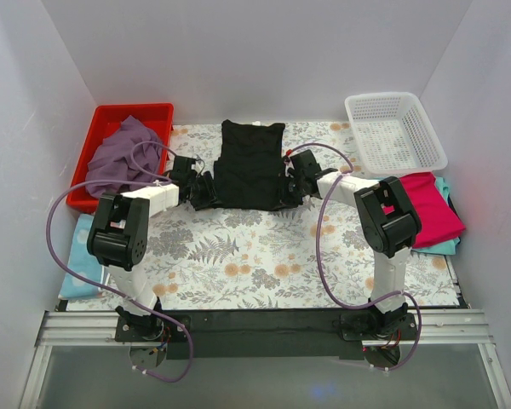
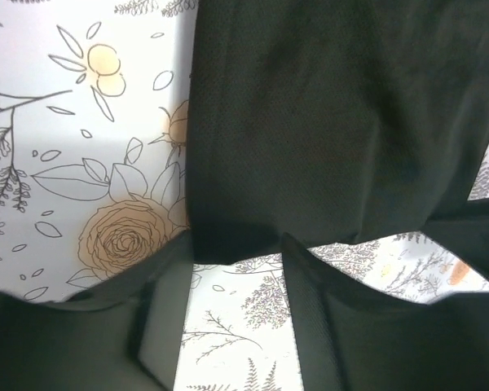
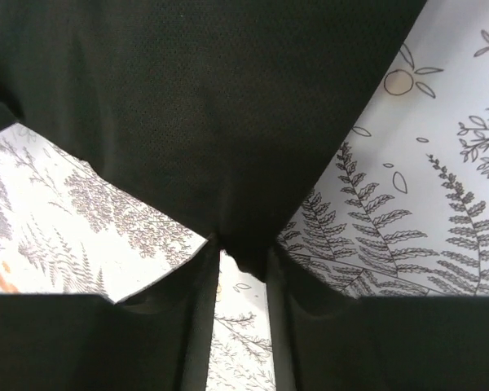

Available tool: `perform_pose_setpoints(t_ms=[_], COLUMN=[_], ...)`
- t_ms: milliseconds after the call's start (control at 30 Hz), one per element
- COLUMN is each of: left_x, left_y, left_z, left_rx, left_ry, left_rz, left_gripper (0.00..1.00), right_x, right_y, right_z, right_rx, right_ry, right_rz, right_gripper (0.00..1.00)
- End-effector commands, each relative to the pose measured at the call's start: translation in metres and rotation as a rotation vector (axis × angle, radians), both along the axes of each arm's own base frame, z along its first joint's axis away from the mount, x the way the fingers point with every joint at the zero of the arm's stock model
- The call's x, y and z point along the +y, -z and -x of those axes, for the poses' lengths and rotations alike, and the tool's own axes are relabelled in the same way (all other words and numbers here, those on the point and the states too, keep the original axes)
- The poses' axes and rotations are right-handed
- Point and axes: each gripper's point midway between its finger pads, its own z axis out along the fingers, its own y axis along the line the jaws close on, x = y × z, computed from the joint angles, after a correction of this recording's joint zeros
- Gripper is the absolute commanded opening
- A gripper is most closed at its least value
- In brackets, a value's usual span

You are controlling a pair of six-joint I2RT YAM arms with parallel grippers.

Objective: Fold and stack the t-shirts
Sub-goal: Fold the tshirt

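T-shirts in view number five: one black t-shirt (image 1: 251, 162) at the far middle of the table (image 1: 238, 256), one purple t-shirt (image 1: 119, 158) heaped in the red bin (image 1: 153, 111), one light blue t-shirt at the left edge of the table, and one pink t-shirt (image 1: 430, 209) lying on one teal t-shirt (image 1: 445, 247) at the right. Both arms reach low and inward. The left gripper (image 1: 203, 192) is closing around the black t-shirt's near-left corner and the right gripper (image 1: 289, 186) pinches its near-right corner, jaws narrow on cloth.

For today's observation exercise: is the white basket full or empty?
Empty. The white basket shows only its bare mesh floor and walls from above; no cloth lies inside.
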Motion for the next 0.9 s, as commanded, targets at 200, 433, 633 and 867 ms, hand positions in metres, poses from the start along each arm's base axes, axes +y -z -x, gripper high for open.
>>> perform_pose_setpoints(t_ms=[200, 433, 633, 867], left_x=[0.014, 0.021, 0.026, 0.015], left_y=[0.025, 0.002, -0.023, -0.062], left_z=[0.057, 0.078, 0.099, 0.148], left_rx=[0.166, 0.16, 0.162, 0.171], left_ry=[-0.007, -0.023, -0.019, -0.022], left_rz=[-0.043, -0.051, -0.06, -0.012], left_gripper=[0.0, 0.0, 0.0, 0.0], right_x=[-0.023, -0.04, -0.053, -0.066], right_y=[0.034, 0.028, 0.009, -0.038], right_z=[0.038, 0.065, 0.091, 0.126], right_rx=[0.113, 0.115, 0.098, 0.053], right_ry=[-0.006, -0.041, -0.073, -0.133], right_rz=[0.103, 0.133, 0.128, 0.112], right_gripper=[0.01, 0.01, 0.01, 0.01])
